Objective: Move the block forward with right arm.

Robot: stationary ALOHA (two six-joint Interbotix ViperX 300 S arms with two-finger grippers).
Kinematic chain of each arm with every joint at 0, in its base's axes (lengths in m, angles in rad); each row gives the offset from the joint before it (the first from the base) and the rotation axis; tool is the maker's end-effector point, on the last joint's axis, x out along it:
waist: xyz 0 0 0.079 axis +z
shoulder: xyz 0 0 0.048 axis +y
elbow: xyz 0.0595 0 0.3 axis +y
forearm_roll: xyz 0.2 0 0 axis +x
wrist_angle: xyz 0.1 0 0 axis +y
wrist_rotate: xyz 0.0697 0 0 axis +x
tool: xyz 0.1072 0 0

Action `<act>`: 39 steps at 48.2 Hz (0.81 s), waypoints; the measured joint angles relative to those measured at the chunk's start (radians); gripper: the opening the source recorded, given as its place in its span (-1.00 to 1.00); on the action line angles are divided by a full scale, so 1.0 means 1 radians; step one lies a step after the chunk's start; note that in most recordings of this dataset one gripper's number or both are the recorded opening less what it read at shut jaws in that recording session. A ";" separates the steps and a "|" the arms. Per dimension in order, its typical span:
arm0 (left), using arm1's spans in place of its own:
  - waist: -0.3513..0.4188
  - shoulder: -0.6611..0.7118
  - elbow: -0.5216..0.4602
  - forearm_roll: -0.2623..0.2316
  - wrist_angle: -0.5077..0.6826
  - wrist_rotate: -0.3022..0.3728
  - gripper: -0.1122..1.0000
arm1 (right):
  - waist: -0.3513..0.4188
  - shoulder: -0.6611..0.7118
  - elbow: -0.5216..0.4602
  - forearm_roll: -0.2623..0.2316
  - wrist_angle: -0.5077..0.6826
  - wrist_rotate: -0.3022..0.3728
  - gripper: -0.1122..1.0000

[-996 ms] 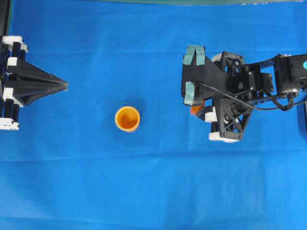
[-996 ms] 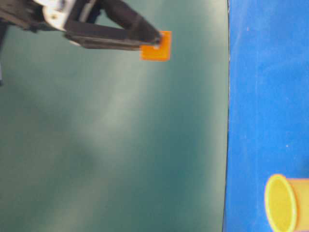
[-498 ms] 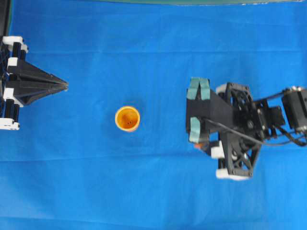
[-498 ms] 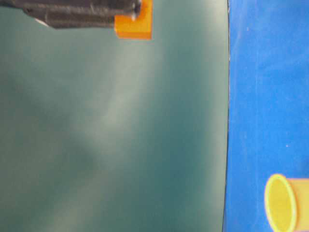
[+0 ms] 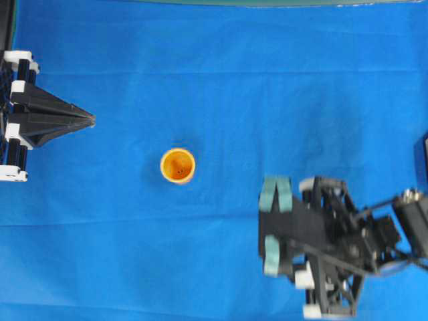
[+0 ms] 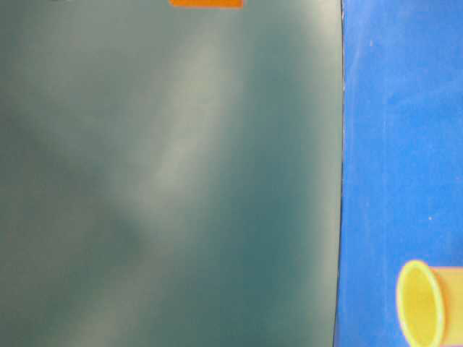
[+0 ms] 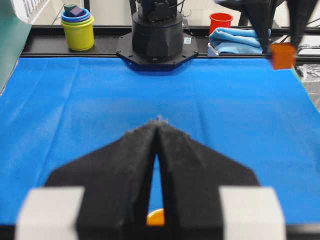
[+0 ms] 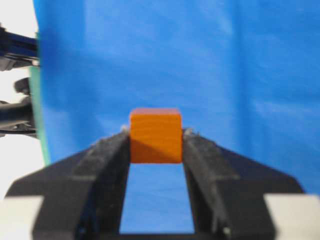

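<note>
The block point(image 8: 155, 135) — we enter it as carried, pinched between the two fingers of the right gripper point(image 8: 156, 145) and lifted clear of the blue cloth.

Items, largest first:

1. Bench point(image 5: 214, 67), covered in blue cloth. We see nothing on its middle but the cup.

2. Right arm point(image 5: 334, 247), black open frame with white fittings and cables, low on the right of the overhead view. Its teal-padded tips point toward the cup's side of the bench.

3. Left gripper point(image 5: 90, 120), a black wedge at the far left edge, fingers together and holding nothing. It lies well apart from the block; the right arm alone has it.

4. Cup point(image 5: 178, 165), round, orange-yellow, upright, near the bench's middle, well apart from the right gripper and up-left of it in the overhead view.

5. Block again, the smallest entry. From overhead it is hidden under the gripper; in the left wrist view it hangs in the air at the fingertips, above the cloth. In the table-level view only a sliver shows at the top edge.

Relation for the coming move: we judge the block sits straight ahead between the fingers, so it must come down onto open cloth beneath the gripper.

Appearance: a plain orange cube, sharp-edged, with no long axis to speak of.
</note>
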 measured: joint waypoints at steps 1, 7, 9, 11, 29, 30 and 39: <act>0.000 -0.002 0.000 0.000 0.000 0.000 -0.76 | 0.008 0.005 -0.006 -0.003 0.002 0.011 -0.07; -0.002 -0.002 0.000 0.000 0.000 0.000 -0.76 | 0.055 0.037 -0.046 -0.032 0.002 0.060 -0.07; 0.000 -0.002 -0.002 0.002 0.000 0.000 -0.76 | 0.067 0.046 -0.057 -0.040 0.003 0.077 -0.07; -0.002 0.000 0.000 0.000 -0.002 0.000 -0.76 | 0.081 0.054 -0.071 -0.046 0.003 0.092 -0.07; 0.000 0.000 0.000 0.000 0.009 0.000 -0.76 | 0.161 0.097 -0.149 -0.077 0.008 0.204 -0.07; 0.000 -0.002 0.000 0.002 0.011 0.000 -0.76 | 0.161 0.097 -0.153 -0.075 0.008 0.206 -0.07; -0.002 0.000 0.000 0.000 0.017 -0.002 -0.76 | 0.167 0.097 -0.190 -0.077 0.012 0.210 -0.07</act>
